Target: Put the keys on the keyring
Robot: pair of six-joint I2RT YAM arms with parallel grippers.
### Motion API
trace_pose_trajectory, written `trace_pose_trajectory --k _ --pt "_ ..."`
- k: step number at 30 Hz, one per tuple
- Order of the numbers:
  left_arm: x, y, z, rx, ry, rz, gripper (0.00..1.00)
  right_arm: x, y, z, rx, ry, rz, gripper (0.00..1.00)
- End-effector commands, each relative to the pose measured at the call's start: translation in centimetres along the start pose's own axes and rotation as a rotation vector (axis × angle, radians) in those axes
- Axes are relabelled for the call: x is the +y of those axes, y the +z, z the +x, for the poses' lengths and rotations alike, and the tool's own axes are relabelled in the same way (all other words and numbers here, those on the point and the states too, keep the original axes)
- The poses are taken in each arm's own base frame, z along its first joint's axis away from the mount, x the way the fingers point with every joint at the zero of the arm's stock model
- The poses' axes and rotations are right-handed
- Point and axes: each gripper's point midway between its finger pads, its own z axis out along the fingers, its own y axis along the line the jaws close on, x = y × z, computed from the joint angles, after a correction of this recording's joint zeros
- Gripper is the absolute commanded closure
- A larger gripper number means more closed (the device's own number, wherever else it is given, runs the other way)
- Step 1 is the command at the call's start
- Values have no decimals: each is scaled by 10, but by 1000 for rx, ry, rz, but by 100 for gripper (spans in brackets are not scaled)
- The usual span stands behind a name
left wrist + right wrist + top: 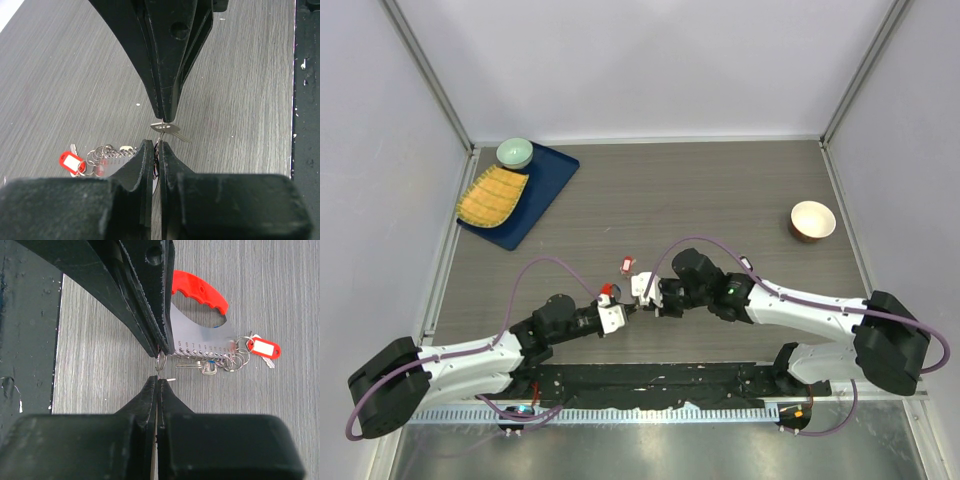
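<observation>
My left gripper (626,310) and right gripper (642,298) meet tip to tip at the table's middle. In the left wrist view my left gripper (157,145) is shut on a thin wire ring. The right fingers (165,107) come down from above, pinching the same ring, with a silver key (170,130) just beyond their tips. In the right wrist view my right gripper (157,381) is shut on the ring (161,360) held by the left fingers (150,315). The keyring (200,337), a grey numbered plate with a red handle, a row of rings and a red tag (262,347), lies behind. A second silver key (192,365) lies beside it.
A blue tray (545,195) with a green bowl (514,152) and a yellow mat (492,197) sits at the back left. A brown bowl (812,220) stands at the right. A black strip (650,380) runs along the near edge.
</observation>
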Motion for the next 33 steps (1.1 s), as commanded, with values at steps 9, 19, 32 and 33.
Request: trace_pose_trajectory --k 9,19,32,33 --pt "11 3 -37 -143 2 -44 100 -12 5 -44 -142 -59 25 99" --pt "19 3 -38 -143 -32 -89 100 -13 8 -46 -159 -34 35 99" --pt "45 -2 -32 -93 -147 -248 100 -12 1 -32 -90 -39 54 99" --pt "46 -2 -33 -96 -163 -254 100 -11 1 -31 -85 -39 53 99"
